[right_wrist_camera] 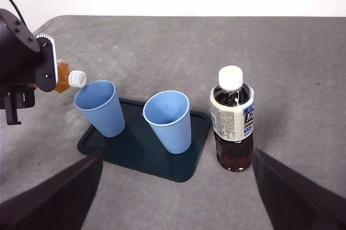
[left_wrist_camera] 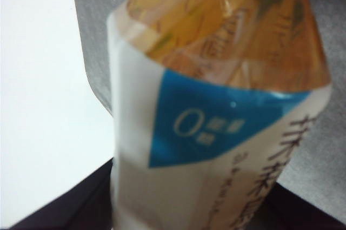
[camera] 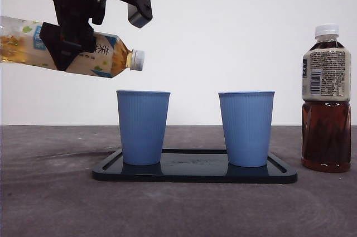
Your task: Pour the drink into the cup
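Front view: tea bottle [camera: 83,47] held high by the left tool [camera: 70,44], tipped almost flat, its white cap [camera: 137,59] over the near rim of the left cup [camera: 143,127]. You have lift, carry and tilt done, but the cap looks to be on and no liquid is falling. Both cups stand upright on the dark tray [camera: 195,173]; the right cup [camera: 246,128] is untouched. A dark bottle [camera: 326,98] stands on the tabletop [camera: 50,203] beside the tray, capped.

Left wrist view: left tool pinches the tea bottle [left_wrist_camera: 216,132] around its label; the picture is blurred and close.

Right wrist view: right tool spread, holding nothing, hanging well back from the tray [right_wrist_camera: 141,151]. Both cups [right_wrist_camera: 99,107] look dry inside. I judge the pour itself is left to you.
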Controlling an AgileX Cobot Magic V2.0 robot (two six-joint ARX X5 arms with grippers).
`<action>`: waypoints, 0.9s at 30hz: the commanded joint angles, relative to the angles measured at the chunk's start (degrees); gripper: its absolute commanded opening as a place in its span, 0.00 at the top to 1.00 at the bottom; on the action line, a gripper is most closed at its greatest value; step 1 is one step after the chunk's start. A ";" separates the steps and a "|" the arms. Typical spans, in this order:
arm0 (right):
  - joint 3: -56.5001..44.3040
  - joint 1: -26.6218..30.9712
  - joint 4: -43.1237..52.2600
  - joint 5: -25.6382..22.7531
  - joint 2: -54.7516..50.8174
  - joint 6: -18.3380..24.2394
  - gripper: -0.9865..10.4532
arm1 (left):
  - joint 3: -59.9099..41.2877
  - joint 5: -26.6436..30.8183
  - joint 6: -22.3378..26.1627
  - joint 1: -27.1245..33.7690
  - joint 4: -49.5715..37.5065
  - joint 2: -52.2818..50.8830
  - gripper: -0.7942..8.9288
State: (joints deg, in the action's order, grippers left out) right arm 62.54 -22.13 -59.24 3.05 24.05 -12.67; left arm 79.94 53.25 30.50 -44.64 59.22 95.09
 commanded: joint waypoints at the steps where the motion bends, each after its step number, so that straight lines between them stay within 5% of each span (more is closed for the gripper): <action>1: 1.16 -0.31 0.39 0.15 0.15 0.24 0.53 | 2.03 2.08 -1.49 -0.52 -0.07 0.94 0.73; 27: 1.16 -0.31 -0.85 0.17 0.15 0.22 0.53 | 2.03 2.91 -1.66 -0.55 1.33 2.03 0.73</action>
State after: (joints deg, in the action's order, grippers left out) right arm 62.54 -22.13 -60.25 3.05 24.05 -12.67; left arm 79.99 54.04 29.85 -44.64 60.97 96.29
